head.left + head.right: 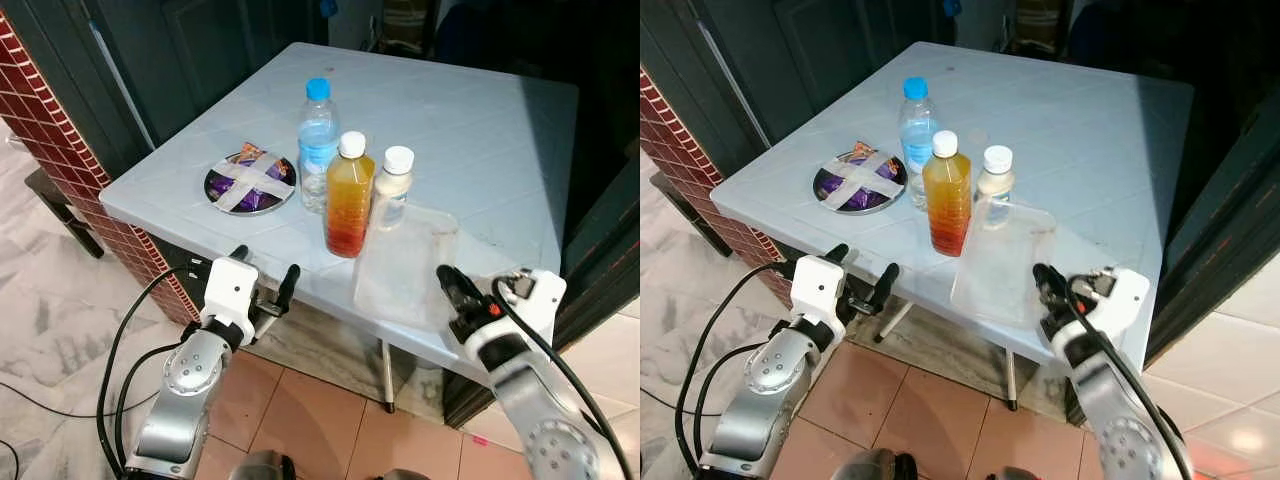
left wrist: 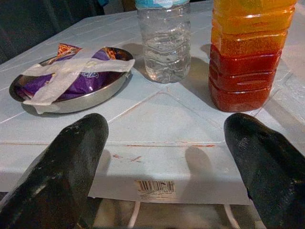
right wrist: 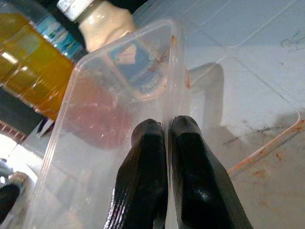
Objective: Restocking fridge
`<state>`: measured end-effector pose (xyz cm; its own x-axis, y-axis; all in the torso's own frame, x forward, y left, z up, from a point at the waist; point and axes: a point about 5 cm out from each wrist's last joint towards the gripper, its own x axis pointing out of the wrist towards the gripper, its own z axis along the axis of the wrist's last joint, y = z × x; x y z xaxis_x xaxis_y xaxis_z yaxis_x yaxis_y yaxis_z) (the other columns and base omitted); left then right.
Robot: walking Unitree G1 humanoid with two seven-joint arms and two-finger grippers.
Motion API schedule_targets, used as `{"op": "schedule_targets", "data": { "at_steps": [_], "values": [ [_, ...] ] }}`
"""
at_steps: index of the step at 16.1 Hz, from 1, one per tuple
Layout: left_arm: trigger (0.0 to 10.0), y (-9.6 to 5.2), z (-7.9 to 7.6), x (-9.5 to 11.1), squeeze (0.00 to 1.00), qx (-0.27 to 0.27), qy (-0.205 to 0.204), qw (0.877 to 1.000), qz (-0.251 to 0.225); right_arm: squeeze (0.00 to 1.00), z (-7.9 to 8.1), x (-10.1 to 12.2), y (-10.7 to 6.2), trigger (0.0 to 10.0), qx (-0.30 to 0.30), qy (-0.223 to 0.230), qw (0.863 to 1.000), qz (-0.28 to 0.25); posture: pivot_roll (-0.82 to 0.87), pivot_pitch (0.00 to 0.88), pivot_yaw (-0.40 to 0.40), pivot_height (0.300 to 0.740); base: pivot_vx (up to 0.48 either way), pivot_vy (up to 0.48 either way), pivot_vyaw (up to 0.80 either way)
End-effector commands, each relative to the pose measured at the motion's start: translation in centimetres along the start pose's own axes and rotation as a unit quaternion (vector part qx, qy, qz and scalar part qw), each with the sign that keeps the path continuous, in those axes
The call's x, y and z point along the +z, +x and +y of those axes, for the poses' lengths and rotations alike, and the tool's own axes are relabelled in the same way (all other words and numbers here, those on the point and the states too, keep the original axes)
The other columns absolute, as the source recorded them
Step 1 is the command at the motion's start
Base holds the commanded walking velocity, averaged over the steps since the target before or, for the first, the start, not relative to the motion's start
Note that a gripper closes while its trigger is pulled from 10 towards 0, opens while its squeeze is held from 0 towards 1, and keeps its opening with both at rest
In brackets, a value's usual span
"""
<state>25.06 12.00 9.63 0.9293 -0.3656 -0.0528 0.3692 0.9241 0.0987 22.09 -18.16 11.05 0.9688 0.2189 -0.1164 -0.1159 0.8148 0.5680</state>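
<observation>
Fridge stock sits on the pale blue plastic table [image 1: 480, 120] in front of me, its top moulded in shallow square panels with a few reddish scuffs. Largest of the items is the clear plastic container [image 1: 405, 265], thin-walled, rectangular with rounded corners, held above the near edge just beside the bottles. My right gripper [image 3: 167, 143] has its two black fingers pressed together on the container's rim, the thin wall pinched between them. I judge this to be the pick-up step: the container is gripped and already held tilted above the table.

Next in size comes the orange bottle [image 1: 349, 198], ribbed, with liquid shading from amber to red and a white cap. Behind it stands the water bottle [image 1: 317, 145], clear and ridged with a blue cap, and to its right the small cream bottle [image 1: 391, 187], white-capped. Left of them lies a shallow steel dish [image 1: 250, 183] holding purple wrappers under crossed strips of tape.

My left gripper [image 1: 264, 283] hovers at the table's near edge, fingers spread wide and holding nothing, facing the orange bottle.

The next move calls for a gentle carry; that flimsy wall could flex or slip.
</observation>
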Motion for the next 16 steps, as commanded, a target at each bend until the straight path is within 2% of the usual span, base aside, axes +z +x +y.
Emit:
{"op": "schedule_targets", "data": {
  "at_steps": [1, 4, 16],
  "values": [
    [10.0, -0.1, 0.2, -0.4, 0.00, 0.002, 0.002, 1.000, 0.012, 0.00, -0.5, -1.0, -0.3, 10.0, -0.016, -0.005, 0.999, 0.031, -0.05, 0.027, 0.066, 0.740, 0.000, 0.000, 0.00],
    [10.0, 0.1, 0.0, -0.4, 0.00, -0.001, 0.001, 1.000, 0.011, 0.00, -0.3, -0.7, 0.3, 10.0, -0.013, -0.008, 1.000, 0.023, -0.05, 0.022, 0.064, 0.740, 0.000, 0.000, 0.00],
    [10.0, 0.1, 0.1, -0.4, 0.00, 0.004, 0.000, 1.000, 0.011, 0.00, -0.1, -0.8, 0.9, 10.0, -0.011, -0.014, 1.000, 0.020, -0.05, 0.022, 0.061, 0.740, -0.274, 0.000, 0.00]
  ]
}}
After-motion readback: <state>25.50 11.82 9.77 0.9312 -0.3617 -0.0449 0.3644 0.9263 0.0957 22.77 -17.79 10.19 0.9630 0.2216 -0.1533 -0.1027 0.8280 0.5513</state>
